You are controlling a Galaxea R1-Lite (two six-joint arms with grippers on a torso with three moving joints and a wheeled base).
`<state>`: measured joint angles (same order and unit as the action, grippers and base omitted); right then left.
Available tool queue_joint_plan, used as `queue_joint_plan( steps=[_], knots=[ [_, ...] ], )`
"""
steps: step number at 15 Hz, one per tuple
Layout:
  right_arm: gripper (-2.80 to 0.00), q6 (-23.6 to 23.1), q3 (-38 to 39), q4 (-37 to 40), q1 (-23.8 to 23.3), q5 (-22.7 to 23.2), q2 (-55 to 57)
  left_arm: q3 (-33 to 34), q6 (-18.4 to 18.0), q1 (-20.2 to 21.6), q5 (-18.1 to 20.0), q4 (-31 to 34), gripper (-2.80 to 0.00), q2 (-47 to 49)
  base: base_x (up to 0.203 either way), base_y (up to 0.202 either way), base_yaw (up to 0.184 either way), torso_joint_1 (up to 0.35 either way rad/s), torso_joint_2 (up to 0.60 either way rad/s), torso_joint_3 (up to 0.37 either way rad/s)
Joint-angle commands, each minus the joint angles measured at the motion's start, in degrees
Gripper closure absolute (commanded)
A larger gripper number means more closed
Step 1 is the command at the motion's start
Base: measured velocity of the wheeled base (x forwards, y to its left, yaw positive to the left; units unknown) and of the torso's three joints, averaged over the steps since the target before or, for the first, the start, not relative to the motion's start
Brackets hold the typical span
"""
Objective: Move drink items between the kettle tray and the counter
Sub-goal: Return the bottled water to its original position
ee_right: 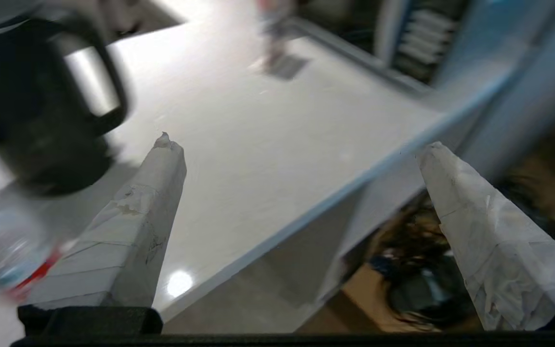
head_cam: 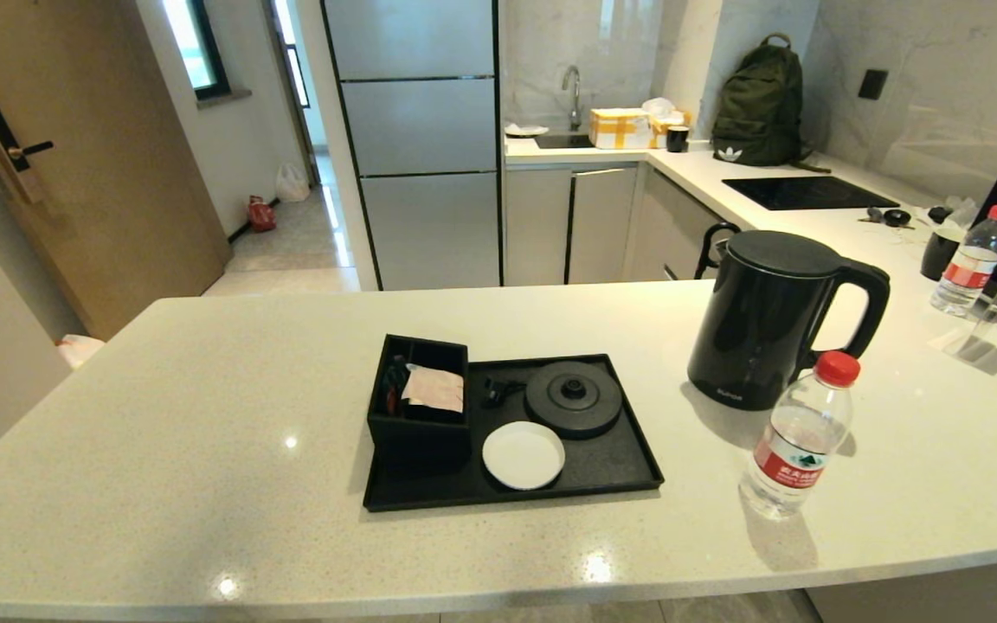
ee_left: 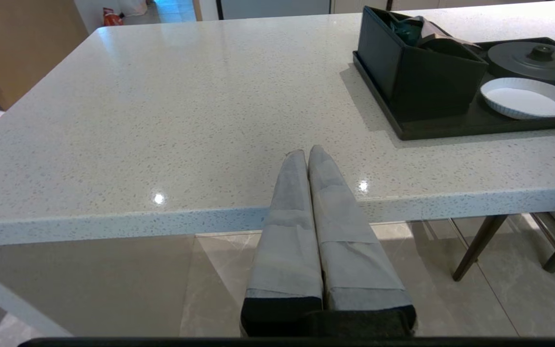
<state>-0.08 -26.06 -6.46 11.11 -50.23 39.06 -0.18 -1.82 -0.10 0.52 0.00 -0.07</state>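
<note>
Left gripper (ee_left: 309,153): tapered fingers (ee_left: 291,226) wrapped in pale grey tape, pressed flat together and grasping nothing, poised at the rounded near edge of the counter (ee_left: 171,111). Right gripper (ee_right: 297,144): white-taped fingers (ee_right: 133,231) spread wide, empty, held over the counter's edge beside the kettle (ee_right: 27,111) and the blurred water bottle (ee_right: 3,250).

Counter (head_cam: 204,450): broad, pale cream stone, finely speckled, glossy with small highlights.

Kettle tray (head_cam: 620,472): flat, rectangular, matte black, low rim, set mid-counter. Contents: round black kettle base (head_cam: 573,398) with raised centre stud, unoccupied; white round coaster (head_cam: 523,454) with ribbed rim, just in front of the base; square black sachet box (head_cam: 419,402) at the tray's left end, divided into compartments, holding a pale pink sachet (head_cam: 434,388) and darker packets.

Kettle (head_cam: 767,320): tall, glossy black, flat lid, loop handle facing right, upright on the counter to the right of the tray, apart from it.

Water bottle (head_cam: 797,437): small, clear ribbed plastic, red cap, red label, upright just in front of the kettle, near the counter's front edge.

Second similar bottle (head_cam: 971,260): farther back at right.
</note>
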Motion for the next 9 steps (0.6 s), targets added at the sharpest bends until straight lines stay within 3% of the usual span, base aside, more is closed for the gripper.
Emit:
queue_joint_plan(
  steps=[1, 2, 5, 7, 9],
  knots=[
    [-2.80, -2.4, -2.8, 5.9, -4.2, -0.7, -8.7, 0.0, 0.1, 0.0, 0.0, 0.0, 0.00, 0.1, 0.000, 0.000, 0.000, 0.000, 0.00, 0.000],
    [0.00, -3.8, -5.9, 12.3, -5.6, -0.8, -12.4, 0.0, 0.1, 0.0, 0.0, 0.0, 0.00, 0.1, 0.000, 0.000, 0.000, 0.000, 0.00, 0.000],
    [0.00, -6.0, -15.2, 25.4, -8.5, 1.0, -19.9, 0.0, 0.0, 0.0, 0.0, 0.0, 0.00, 0.1, 0.000, 0.000, 0.000, 0.000, 0.00, 0.000],
    [0.00, -6.4, -17.3, 33.4, -12.8, 1.8, -24.6, 0.0, 0.1, 0.0, 0.0, 0.0, 0.00, 0.1, 0.000, 0.000, 0.000, 0.000, 0.00, 0.000],
    [0.00, -5.2, -17.9, 36.6, -13.1, 1.8, -26.6, 0.0, 0.1, 0.0, 0.0, 0.0, 0.00, 0.1, 0.000, 0.000, 0.000, 0.000, 0.00, 0.000]
  ],
)
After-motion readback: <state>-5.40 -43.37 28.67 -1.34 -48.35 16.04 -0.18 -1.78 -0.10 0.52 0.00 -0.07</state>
